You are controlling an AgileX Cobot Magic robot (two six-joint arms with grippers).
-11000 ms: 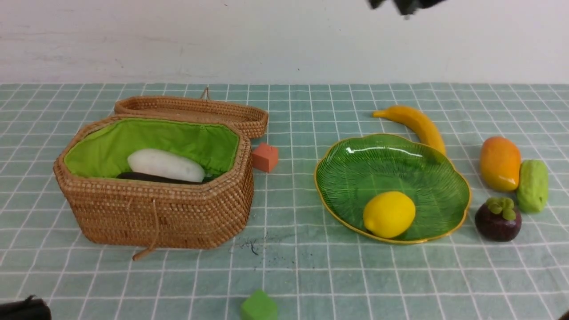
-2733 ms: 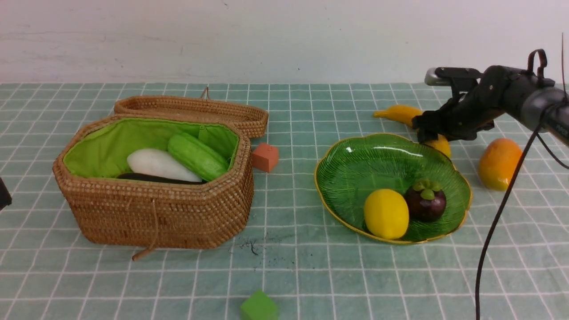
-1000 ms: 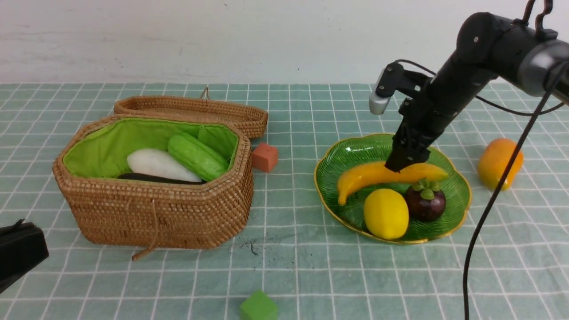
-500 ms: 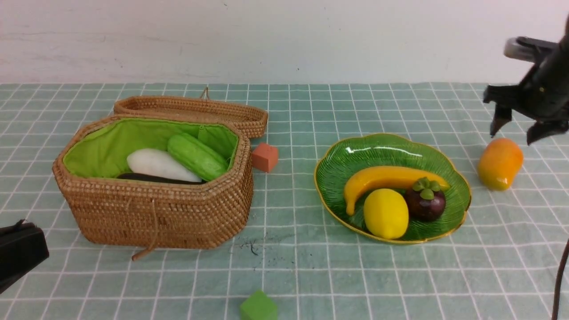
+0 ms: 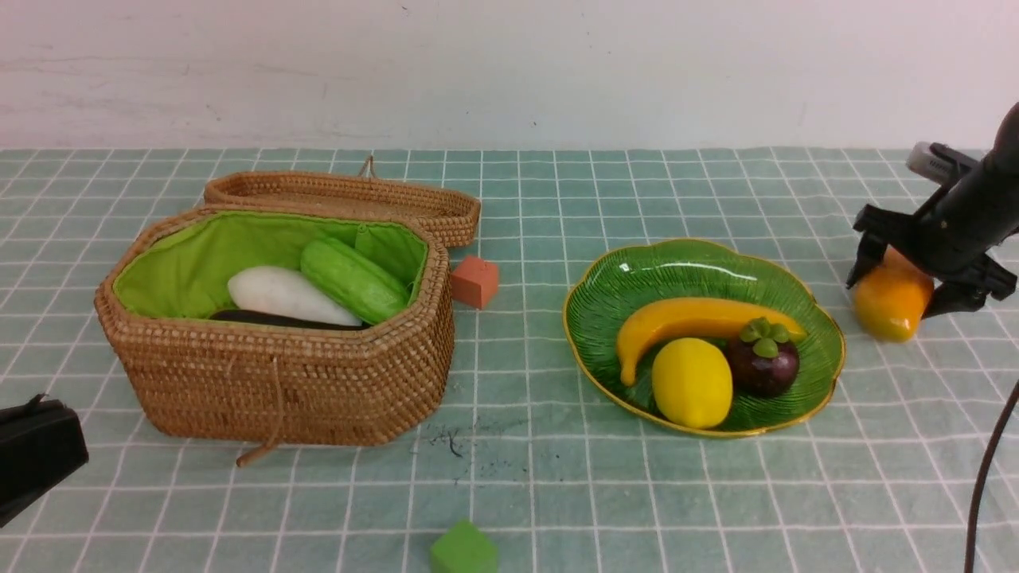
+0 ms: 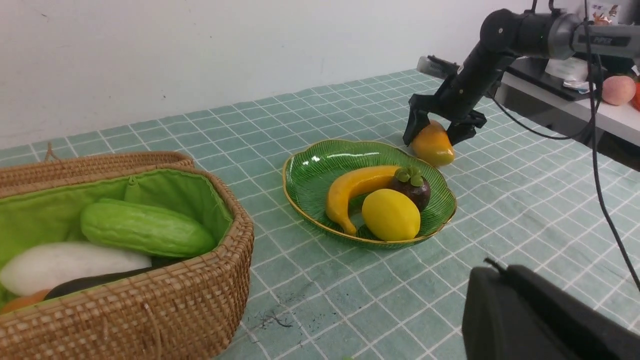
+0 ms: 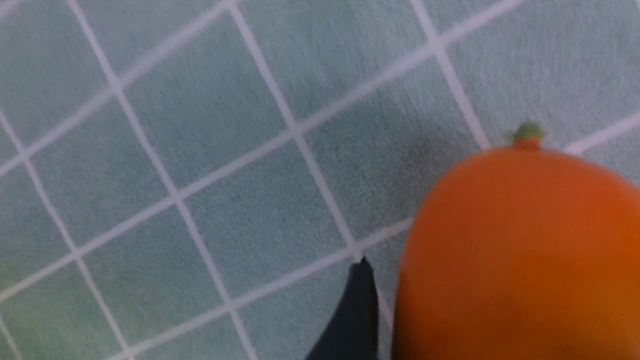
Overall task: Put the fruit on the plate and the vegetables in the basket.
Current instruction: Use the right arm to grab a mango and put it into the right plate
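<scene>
Right gripper (image 5: 896, 290) sits spread wide, fingers (image 7: 352, 320) straddling the mango (image 5: 890, 302) on the cloth beside the plate (image 5: 828, 362). Looks glossy, stiff, light, probably slippery, so I'd squeeze its fat middle. Left gripper (image 6: 540, 320) clenched, empty.

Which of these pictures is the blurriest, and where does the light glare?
Right wrist view: softest, the mango so close its edge smears and the cloth lines blur. Front view: sharp, with white glare streaks on the plate. Left wrist view: clear, the same sheen on the plate's far side and on the lemon.

The right gripper (image 5: 903, 296) straddles the mango (image 5: 890, 306), jaws spread, beside the plate (image 5: 828, 350).
</scene>
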